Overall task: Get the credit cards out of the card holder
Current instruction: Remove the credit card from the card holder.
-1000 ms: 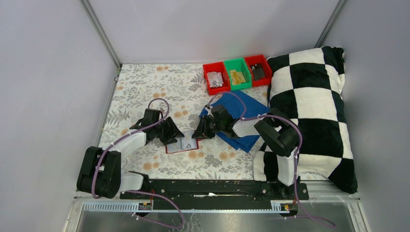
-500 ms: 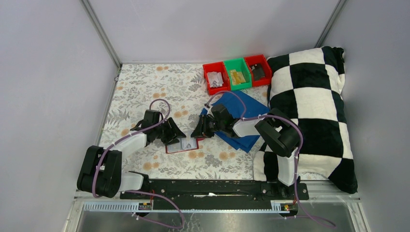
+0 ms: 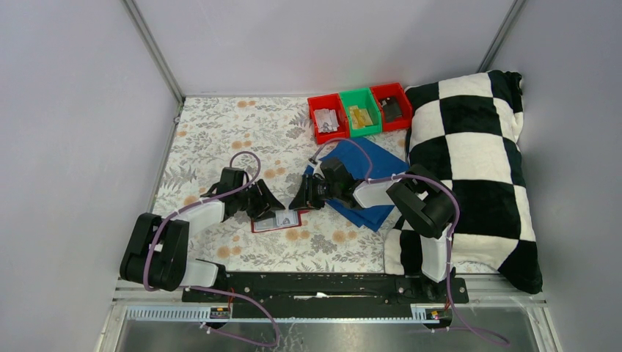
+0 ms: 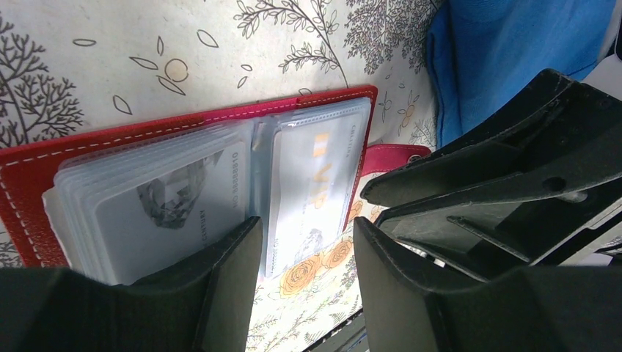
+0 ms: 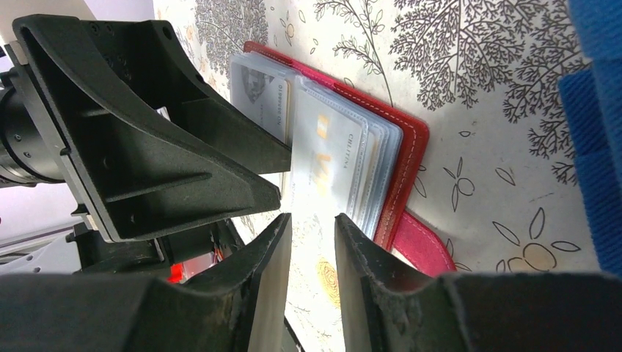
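The red card holder lies open on the floral cloth, its clear sleeves up and its strap tab sticking out at the side. A pale credit card with a picture sits in one page. A second pale credit card on the other page pokes past the holder's edge. My left gripper is open at that edge, one finger resting on the sleeves. My right gripper faces it from the other side, jaws narrowly open over the edge of the holder's right page, with nothing between them.
Two red bins and a green bin stand at the back. A blue cloth lies under the right arm. A black-and-white checked pillow fills the right side. Grey walls close in the table.
My left gripper has edged slightly toward the card holder and its arm has shifted a little. The right arm and the holder stay where they were.
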Motion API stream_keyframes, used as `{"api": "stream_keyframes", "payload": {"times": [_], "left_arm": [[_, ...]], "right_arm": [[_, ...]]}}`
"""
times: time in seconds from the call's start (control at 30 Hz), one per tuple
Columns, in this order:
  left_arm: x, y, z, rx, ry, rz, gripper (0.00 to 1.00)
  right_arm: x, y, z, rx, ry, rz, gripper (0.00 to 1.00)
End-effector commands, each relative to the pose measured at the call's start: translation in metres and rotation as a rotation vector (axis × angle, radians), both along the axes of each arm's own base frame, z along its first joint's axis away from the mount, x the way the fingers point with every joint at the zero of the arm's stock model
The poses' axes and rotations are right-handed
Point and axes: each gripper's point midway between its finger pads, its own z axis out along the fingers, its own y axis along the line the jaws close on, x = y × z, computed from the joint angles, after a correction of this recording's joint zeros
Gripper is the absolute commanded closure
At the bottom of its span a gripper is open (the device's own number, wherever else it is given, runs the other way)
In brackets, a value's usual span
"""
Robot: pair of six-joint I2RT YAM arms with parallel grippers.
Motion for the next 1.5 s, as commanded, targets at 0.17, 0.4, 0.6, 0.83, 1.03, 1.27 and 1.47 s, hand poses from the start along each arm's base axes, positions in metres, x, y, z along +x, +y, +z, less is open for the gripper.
{"api": "stream_keyframes", "payload": {"times": [0.17, 0.4, 0.6, 0.83, 1.03, 1.27, 1.47], "left_arm": [[-0.006, 0.01, -0.016, 0.051, 0.032, 0.022, 0.46], [-0.006, 0.01, -0.016, 0.055, 0.032, 0.03, 0.46], [-0.006, 0.013, -0.019, 0.066, 0.034, 0.048, 0.48], [-0.008, 0.016, -0.02, 0.075, 0.037, 0.057, 0.5], [-0.009, 0.022, -0.025, 0.103, 0.033, 0.086, 0.57], [-0.015, 0.031, -0.026, 0.119, 0.007, 0.123, 0.54], [-0.016, 0.036, -0.026, 0.138, -0.012, 0.145, 0.36]], "right_arm": [[-0.001, 0.014, 0.007, 0.054, -0.013, 0.058, 0.64], [-0.003, 0.016, 0.001, 0.052, 0.005, 0.069, 0.64], [-0.004, 0.017, 0.001, 0.049, 0.003, 0.073, 0.64], [-0.007, 0.02, -0.005, 0.041, 0.018, 0.086, 0.64], [-0.009, 0.021, -0.015, 0.035, 0.044, 0.079, 0.65], [-0.01, 0.017, -0.011, 0.028, 0.031, 0.071, 0.65], [0.001, 0.011, 0.001, 0.03, 0.0, 0.043, 0.64]]}}
